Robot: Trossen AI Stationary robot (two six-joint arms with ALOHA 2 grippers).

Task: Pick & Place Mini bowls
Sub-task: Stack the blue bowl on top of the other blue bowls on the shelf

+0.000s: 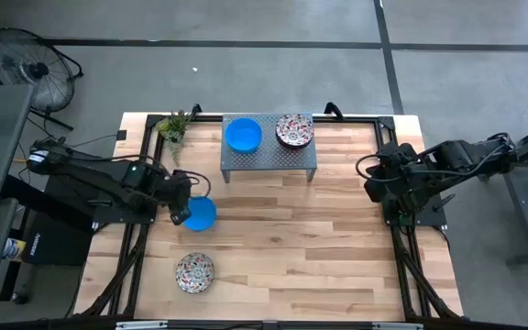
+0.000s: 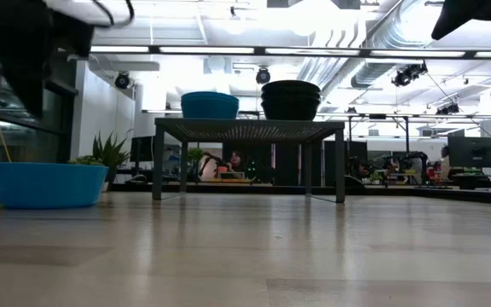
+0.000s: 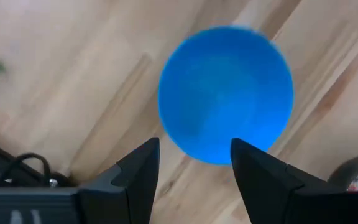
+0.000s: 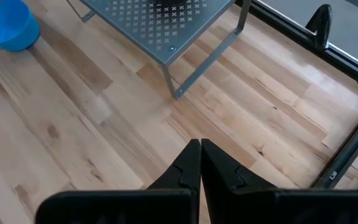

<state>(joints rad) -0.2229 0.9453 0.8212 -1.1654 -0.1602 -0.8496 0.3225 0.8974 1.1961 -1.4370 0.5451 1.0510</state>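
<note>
Bright blue marks the job in hand: a blue bowl sits on the wooden desk at its left side, and the left tool hangs right over its near rim with its fingers spread apart, empty, one to each side of the bowl's edge as the wrist view shows, a stance that suits pinching the wall of the bowl rather than its whole width. A floral bowl rests nearer the front edge, apart from the blue one, likely next in line. On the grey perforated stand at the back sit a blue stack and a floral stack, side by side and sorted by pattern, so I judge the loose bowls belong there. The right tool waits at the desk's right edge, fingers pressed together and holding nothing, clear of the work. A small potted plant stands just left of the stand.
</note>
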